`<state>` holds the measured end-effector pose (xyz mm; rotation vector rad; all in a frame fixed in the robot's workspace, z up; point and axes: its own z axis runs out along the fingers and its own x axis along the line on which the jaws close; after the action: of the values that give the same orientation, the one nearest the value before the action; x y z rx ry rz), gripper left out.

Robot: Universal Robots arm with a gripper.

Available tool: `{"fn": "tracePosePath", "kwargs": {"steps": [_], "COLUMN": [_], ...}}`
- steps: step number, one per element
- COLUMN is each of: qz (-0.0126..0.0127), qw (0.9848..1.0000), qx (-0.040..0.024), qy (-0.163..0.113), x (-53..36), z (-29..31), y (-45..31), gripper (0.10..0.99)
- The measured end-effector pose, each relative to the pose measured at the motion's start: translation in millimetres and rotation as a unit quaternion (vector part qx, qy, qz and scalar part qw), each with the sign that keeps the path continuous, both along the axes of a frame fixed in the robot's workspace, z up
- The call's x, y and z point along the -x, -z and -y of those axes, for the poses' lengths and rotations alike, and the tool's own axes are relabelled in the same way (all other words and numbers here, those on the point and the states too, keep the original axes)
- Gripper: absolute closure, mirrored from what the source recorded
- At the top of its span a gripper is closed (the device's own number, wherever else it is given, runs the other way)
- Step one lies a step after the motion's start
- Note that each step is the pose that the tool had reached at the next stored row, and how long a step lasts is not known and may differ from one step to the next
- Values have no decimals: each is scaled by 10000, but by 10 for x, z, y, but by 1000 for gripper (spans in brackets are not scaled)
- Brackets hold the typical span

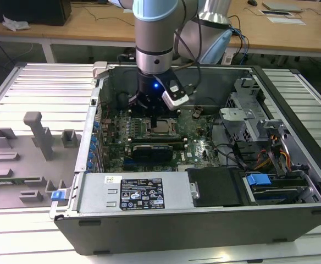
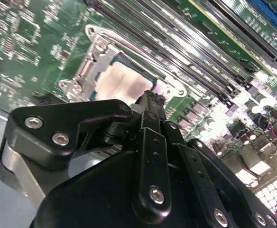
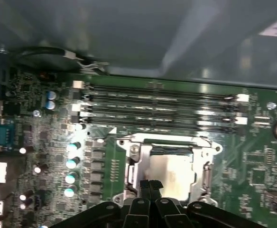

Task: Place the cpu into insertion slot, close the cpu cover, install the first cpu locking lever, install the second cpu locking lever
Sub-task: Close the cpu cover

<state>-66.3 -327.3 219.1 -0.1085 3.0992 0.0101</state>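
Observation:
The cpu point(image 3: 171, 167) lies flat in the insertion slot point(image 3: 206, 176), its silvery-beige top catching light; it also shows as a pale square point(image 2: 122, 86) in the second wrist view. The cpu cover point(image 3: 134, 151) lies down around it as a silver frame point(image 2: 95, 50), with the chip showing through its window. My gripper point(image 3: 150, 185) hangs just above the socket's left edge, its black fingers pressed together with nothing between them. In the exterior view the gripper point(image 1: 159, 119) stands over the cpu point(image 1: 164, 128) inside the open computer case. I can make out the locking levers.
Long black memory slots point(image 3: 157, 107) run beside the socket. A black card point(image 1: 152, 149) lies in front of it, then the silver power supply point(image 1: 133, 192). The drive cage and cables point(image 1: 259, 154) are at the exterior view's right, grey fixtures point(image 1: 34, 143) at its left.

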Motion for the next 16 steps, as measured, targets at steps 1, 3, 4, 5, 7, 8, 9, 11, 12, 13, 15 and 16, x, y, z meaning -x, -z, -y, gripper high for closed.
{"fn": "tracePosePath", "kwargs": {"steps": [1, 3, 4, 5, 7, 8, 9, 11, 12, 13, 15, 16], "qz": [0, 1, 1, 0, 1, 2, 2, 2, 1, 1, 1, 1], "qw": [10000, 10000, 10000, 10000, 9999, 9999, 9999, 9999, 9999, 9999, 9999, 9999], "qx": [0, 0, -6, -47, -108, -124, -130, -138, -139, -140, -143, -143], "qy": [-7, -14, -16, -16, -16, -15, -15, -15, -16, -16, -16, -17], "x": [21, 44, 45, 46, 46, 46, 47, 48, 48, 48, 48, 44], "z": [0, 0, 0, 1, 0, 0, -1, 0, 1, 1, 0, 1], "y": [20, 53, 61, 67, 76, 84, 93, 112, 113, 114, 117, 118], "gripper": [980, 980, 980, 980, 980, 980, 980, 980, 980, 980, 980, 980]}}
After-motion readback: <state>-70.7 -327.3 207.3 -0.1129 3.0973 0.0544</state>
